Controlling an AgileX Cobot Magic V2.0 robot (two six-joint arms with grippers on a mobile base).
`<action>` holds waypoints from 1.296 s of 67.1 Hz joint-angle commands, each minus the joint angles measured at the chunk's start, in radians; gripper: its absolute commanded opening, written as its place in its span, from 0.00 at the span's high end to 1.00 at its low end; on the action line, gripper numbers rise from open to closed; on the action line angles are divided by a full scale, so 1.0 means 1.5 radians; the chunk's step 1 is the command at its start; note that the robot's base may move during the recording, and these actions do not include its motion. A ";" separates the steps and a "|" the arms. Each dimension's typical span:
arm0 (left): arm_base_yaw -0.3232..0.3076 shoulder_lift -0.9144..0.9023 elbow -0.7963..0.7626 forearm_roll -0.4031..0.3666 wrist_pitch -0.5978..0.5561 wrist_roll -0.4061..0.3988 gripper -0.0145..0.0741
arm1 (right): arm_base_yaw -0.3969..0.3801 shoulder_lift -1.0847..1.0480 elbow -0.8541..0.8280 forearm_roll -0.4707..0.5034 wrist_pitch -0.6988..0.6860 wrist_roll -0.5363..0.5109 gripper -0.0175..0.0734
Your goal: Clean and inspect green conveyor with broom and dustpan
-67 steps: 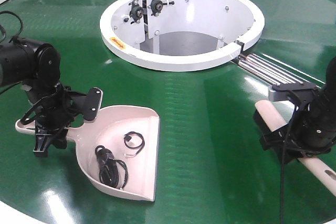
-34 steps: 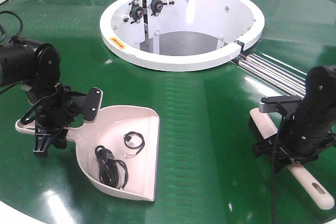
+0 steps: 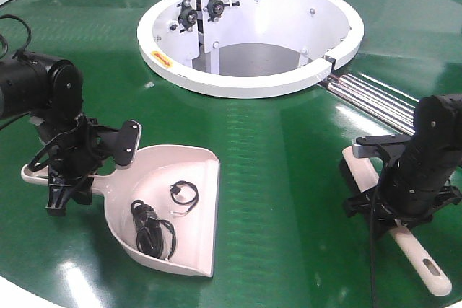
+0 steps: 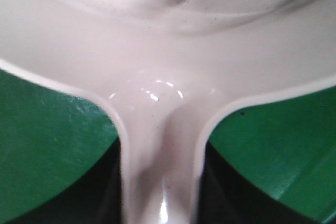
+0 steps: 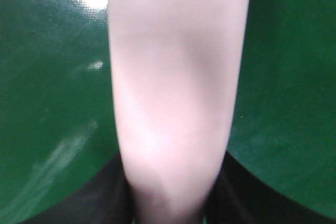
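The pale dustpan lies on the green conveyor at the front left, mouth facing right. My left gripper is shut on its handle; the left wrist view shows dark fingers pressed against both sides. The broom stretches low over the belt at the right, its handle end pointing to the front right. My right gripper is shut around the broom's middle. The bristles are hidden, and I cannot tell whether they touch the belt.
Black cable coils and a smaller loop lie inside the dustpan. A white ring-shaped housing rises from the belt's middle at the back. Steel rollers run from it toward the right. The white belt rim curves along the front left.
My right arm has carried the broom leftward and down toward the belt, and more of its handle end now shows. The left arm and dustpan have not moved.
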 commanded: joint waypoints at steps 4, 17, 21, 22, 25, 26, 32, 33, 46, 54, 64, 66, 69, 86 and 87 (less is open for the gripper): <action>-0.005 -0.025 -0.017 -0.035 0.019 0.001 0.70 | -0.005 -0.024 -0.016 0.001 -0.001 0.003 0.49; -0.005 -0.025 -0.017 -0.050 0.017 0.001 0.60 | -0.005 -0.024 -0.016 0.001 0.003 0.003 0.32; -0.005 -0.025 -0.017 -0.052 0.017 0.001 0.56 | -0.005 -0.025 -0.016 0.001 0.003 0.003 0.27; -0.005 -0.025 -0.017 -0.055 0.017 0.001 0.55 | -0.005 -0.025 -0.016 0.001 0.003 0.003 0.26; -0.005 -0.025 -0.017 -0.062 0.017 0.001 0.53 | -0.005 -0.026 -0.016 0.001 0.003 0.003 0.23; -0.005 -0.025 -0.017 -0.062 0.016 0.001 0.53 | -0.005 -0.027 -0.016 0.001 0.003 0.003 0.23; -0.005 -0.025 -0.017 -0.062 0.013 0.001 0.49 | -0.005 -0.029 -0.016 0.001 0.006 0.003 0.20; -0.005 -0.025 -0.017 -0.062 0.012 0.001 0.49 | -0.005 -0.029 -0.016 0.001 0.006 0.003 0.19; -0.005 -0.025 -0.017 -0.062 0.008 -0.041 0.45 | -0.005 -0.029 -0.016 0.001 0.008 0.003 0.19; -0.005 -0.025 -0.017 -0.061 0.004 -0.072 0.43 | -0.005 -0.029 -0.016 0.001 0.008 0.003 0.19; -0.005 -0.027 -0.017 -0.062 0.004 -0.089 0.40 | -0.005 -0.036 -0.016 0.002 0.006 0.003 0.19; -0.005 -0.029 -0.017 -0.066 0.004 -0.092 0.40 | -0.005 -0.042 -0.016 0.003 0.005 0.003 0.19; -0.005 -0.033 -0.017 -0.076 0.004 -0.097 0.40 | -0.005 -0.054 -0.016 0.006 0.000 0.003 0.19; -0.005 -0.085 -0.017 -0.103 0.005 -0.098 0.40 | -0.005 -0.133 -0.016 0.020 -0.002 0.003 0.19; -0.005 -0.089 -0.017 -0.103 0.005 -0.098 0.40 | -0.005 -0.138 -0.016 0.020 -0.002 0.003 0.19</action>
